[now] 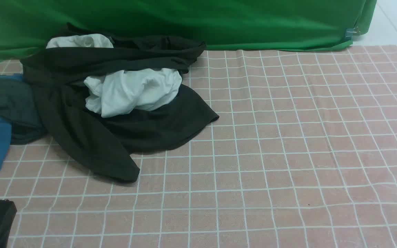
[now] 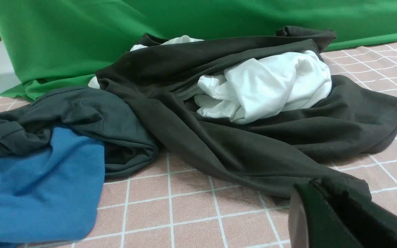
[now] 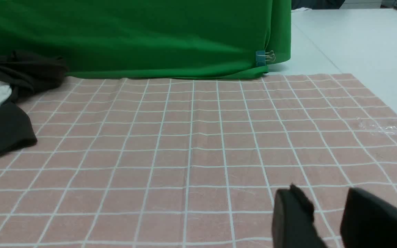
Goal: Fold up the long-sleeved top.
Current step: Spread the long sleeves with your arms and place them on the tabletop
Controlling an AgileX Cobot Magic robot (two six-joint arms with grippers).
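On the tabletop (image 1: 288, 155), the black top (image 1: 115, 137) wraps a white garment (image 1: 133, 91), so lifting may drag both. The left pincer (image 2: 310, 186) is closed, the right pincer (image 3: 322, 193) open and empty.

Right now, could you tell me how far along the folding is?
Nothing looks done: the black top lies crumpled, a white garment bundled in it. Nothing is in hand: the left end effector and right end effector hold nothing. Remaining: freeing, spreading and folding the top.

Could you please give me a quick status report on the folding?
Left gripper jaws shut, empty. Right gripper jaws open, empty. Long-sleeved top crumpled, unfolded. White garment tangled in it, grey-blue garment against it.
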